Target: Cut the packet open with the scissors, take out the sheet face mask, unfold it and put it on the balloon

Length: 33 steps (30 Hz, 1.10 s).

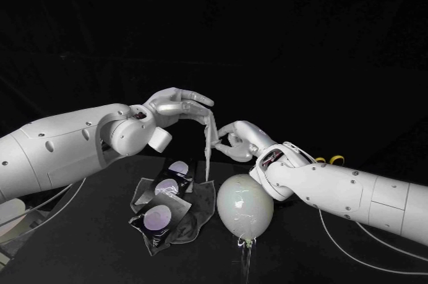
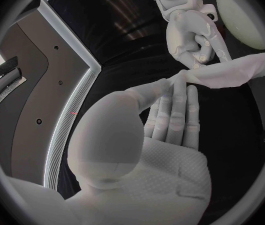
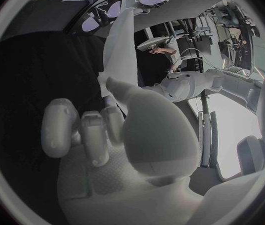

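Nearest lies the balloon (image 1: 243, 206), on its side on the black surface (image 1: 321, 256). Just left of it several packets lie overlapping, each printed with a pale violet round, its lettering too small to read. Above, the left hand (image 1: 179, 104) pinches the top of the sheet face mask (image 1: 209, 148), which hangs as a folded strip; the right hand (image 1: 239, 140) pinches its edge lower down. Yellow scissors (image 1: 332, 159) lie far right, behind the right arm.

Left wrist view: the left hand (image 2: 170, 120) grips the mask (image 2: 232, 72), with the right hand (image 2: 192, 40) at it and the balloon (image 2: 248, 15) beyond.

Right wrist view: the right hand (image 3: 107, 135) nips the mask (image 3: 120, 45), with the packets (image 3: 101, 17) beyond.
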### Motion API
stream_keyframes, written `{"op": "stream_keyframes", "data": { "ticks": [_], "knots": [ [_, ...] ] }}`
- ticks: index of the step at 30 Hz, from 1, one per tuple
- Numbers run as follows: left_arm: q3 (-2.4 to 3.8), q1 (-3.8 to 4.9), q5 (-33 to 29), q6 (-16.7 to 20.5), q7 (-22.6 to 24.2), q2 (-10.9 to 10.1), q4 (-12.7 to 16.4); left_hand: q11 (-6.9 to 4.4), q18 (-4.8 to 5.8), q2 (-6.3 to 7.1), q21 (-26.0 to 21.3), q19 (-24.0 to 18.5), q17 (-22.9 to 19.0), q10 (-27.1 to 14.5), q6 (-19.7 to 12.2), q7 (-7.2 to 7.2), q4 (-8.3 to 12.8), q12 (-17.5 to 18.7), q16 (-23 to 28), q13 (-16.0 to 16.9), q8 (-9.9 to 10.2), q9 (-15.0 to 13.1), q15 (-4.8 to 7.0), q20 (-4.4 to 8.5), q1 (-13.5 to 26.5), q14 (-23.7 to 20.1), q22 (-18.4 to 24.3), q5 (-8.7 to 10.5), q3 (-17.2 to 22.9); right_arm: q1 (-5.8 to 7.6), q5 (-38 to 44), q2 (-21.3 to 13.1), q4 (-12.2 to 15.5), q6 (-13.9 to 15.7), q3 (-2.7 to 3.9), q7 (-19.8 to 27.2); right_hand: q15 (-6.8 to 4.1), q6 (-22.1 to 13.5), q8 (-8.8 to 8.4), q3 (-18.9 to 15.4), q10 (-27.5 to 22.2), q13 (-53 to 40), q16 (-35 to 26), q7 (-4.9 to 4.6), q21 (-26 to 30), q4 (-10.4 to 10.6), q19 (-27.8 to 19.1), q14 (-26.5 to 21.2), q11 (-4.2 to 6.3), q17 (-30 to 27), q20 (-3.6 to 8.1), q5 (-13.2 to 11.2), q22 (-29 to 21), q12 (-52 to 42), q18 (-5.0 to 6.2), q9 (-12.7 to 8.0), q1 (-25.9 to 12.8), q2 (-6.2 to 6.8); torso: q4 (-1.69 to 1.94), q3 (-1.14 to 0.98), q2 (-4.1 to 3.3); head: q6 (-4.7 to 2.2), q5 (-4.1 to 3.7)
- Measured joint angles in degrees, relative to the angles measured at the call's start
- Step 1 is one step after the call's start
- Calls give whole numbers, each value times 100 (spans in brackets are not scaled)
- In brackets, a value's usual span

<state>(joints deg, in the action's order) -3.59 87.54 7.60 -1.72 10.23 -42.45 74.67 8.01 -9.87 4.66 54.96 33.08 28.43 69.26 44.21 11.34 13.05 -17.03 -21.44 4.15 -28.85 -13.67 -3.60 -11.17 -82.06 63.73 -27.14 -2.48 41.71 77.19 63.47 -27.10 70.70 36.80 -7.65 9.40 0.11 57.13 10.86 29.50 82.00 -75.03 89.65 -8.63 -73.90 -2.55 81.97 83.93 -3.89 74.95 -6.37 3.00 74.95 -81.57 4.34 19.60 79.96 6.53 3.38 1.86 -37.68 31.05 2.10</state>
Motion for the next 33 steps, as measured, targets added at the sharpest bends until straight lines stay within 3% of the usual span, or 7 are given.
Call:
{"op": "stream_keyframes", "data": {
  "ticks": [14,16,21,26,33],
  "knots": [
    [0,0,0,-4,-2,-13,-7,-3,10,0,0,0,4,-3,0,0,0,14,-24,-1,0,8,-11,0,0,-9,1,-14,0,-9,20,-36,-12,83,0,-48,0,74,43,-1,51,14,15,16,-76,1,41,-1,9,-1,1,0,-4,-40,0,26,-21,-67,-4,-1,0,3,9],
    [0,0,0,-4,-3,-13,-8,-3,11,0,0,0,6,-3,0,0,0,23,-24,-1,0,8,-12,0,0,-10,1,-14,0,-9,10,-40,-7,114,0,-48,0,74,43,-1,51,14,15,16,-80,1,41,-1,9,-3,1,0,-4,-40,-85,26,-21,-67,-4,0,0,3,10],
    [0,0,1,-6,-6,-17,0,-3,13,0,0,0,6,-3,0,0,0,29,-24,-1,0,8,-8,0,0,-4,2,-14,0,-11,-41,-52,15,210,0,-29,0,74,43,-1,51,13,13,17,-116,1,61,-1,9,-5,21,0,-2,-40,-85,26,-45,-91,-4,-2,0,-5,15],
    [0,0,1,-9,-10,-24,11,-4,15,0,0,0,6,-4,0,0,0,28,-24,-1,0,7,-6,0,0,0,3,-14,0,-12,-115,-62,27,302,0,-5,0,-25,9,-18,37,10,11,-38,-74,18,61,-1,-4,-5,21,0,-1,-40,-84,-1,-89,-58,-2,-4,-1,-8,21],
    [0,0,1,-11,-15,-31,14,-4,17,2,23,0,6,-4,0,0,0,28,-23,-1,0,8,-2,0,2,5,3,-14,0,-13,-208,-77,33,387,0,34,1,-26,9,-18,28,8,-2,-38,-74,18,60,-2,-12,-3,21,0,0,-14,-85,-2,-89,-58,-2,0,-2,3,9]
  ]
}}
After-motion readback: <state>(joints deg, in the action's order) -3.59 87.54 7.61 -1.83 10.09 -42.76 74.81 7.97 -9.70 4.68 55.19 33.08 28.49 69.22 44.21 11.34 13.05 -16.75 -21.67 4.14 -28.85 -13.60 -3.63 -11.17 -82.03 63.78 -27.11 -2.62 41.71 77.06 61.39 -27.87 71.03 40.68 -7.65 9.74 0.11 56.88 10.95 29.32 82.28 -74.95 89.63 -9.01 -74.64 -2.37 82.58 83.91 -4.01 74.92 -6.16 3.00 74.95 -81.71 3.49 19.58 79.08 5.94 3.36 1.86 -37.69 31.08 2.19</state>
